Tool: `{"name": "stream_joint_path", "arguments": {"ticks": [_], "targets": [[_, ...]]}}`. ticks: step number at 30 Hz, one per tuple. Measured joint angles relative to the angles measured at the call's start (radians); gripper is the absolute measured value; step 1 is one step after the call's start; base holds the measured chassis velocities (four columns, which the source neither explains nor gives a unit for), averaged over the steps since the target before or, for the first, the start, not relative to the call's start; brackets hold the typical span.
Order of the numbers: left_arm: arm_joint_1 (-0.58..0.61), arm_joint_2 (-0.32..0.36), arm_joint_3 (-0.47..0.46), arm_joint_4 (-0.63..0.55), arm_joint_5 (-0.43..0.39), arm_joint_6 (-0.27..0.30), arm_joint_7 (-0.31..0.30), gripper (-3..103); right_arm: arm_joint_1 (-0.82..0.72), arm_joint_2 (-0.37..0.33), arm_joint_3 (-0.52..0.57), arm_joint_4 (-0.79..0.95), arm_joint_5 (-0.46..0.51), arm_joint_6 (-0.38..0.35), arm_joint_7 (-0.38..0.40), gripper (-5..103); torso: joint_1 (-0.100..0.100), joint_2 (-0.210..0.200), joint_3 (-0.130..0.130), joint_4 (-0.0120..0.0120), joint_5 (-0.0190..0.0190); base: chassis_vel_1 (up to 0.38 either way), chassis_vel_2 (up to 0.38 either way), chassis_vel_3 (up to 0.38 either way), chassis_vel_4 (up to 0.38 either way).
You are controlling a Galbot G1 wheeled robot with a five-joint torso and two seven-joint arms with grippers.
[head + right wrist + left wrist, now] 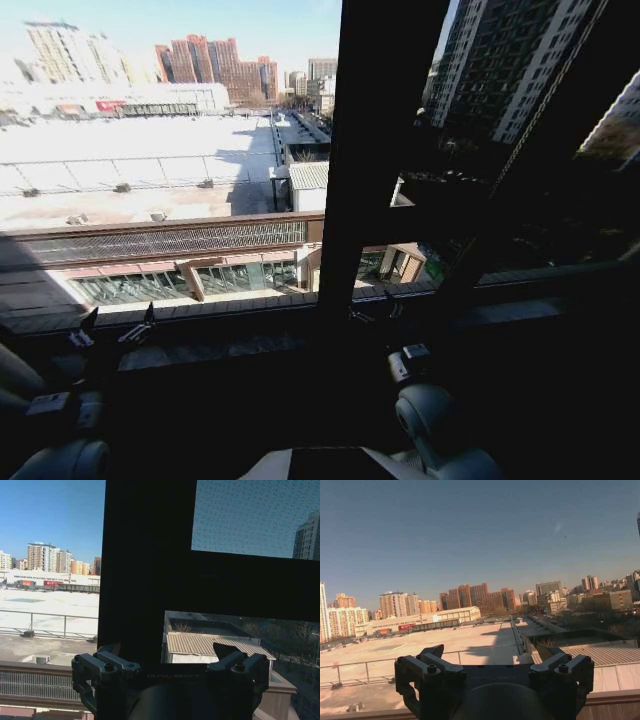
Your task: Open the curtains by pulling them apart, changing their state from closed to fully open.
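Low at the window sill, the left gripper and right gripper hang with jaws spread wide, holding nothing; the glass around the black frame stands bare, so the curtains seem already drawn aside: best check each side for leftover fabric

A thick black window frame post rises straight ahead, joined by a crossbar on its right side. The left gripper, jaws spread, sits low before bare glass above the sill. The right gripper, jaws apart, points at the post's foot.
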Motion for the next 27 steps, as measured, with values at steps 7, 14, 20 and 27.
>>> {"name": "stream_joint_path", "arguments": {"ticks": [7, 14, 20, 27], "targets": [[-0.005, -0.001, 0.005, 0.008, 0.004, -0.001, 0.000, 100, 0.010, 0.000, -0.003, -0.010, 0.001, 0.000, 0.001, 100, 0.000, 0.000, 0.000, 0.0000, 0.0000, -0.335, -0.374, 0.328, 0.368], [-0.015, 0.000, 0.014, 0.018, 0.013, -0.001, 0.001, 100, 0.017, 0.006, -0.007, -0.023, 0.001, 0.000, 0.002, 100, 0.000, 0.000, 0.000, -0.0001, 0.0000, -0.304, -0.399, 0.311, 0.406], [-0.020, 0.001, 0.016, 0.018, 0.014, 0.000, 0.001, 100, 0.019, 0.010, -0.006, -0.025, 0.002, 0.000, 0.013, 100, 0.000, 0.000, 0.000, 0.0000, -0.0001, -0.287, -0.425, 0.290, 0.430], [-0.030, 0.003, 0.023, 0.026, 0.017, 0.000, 0.000, 100, 0.015, 0.016, -0.004, -0.036, -0.003, 0.006, 0.018, 100, 0.000, 0.000, 0.000, 0.0001, 0.0005, -0.131, -0.403, 0.120, 0.408]]}}
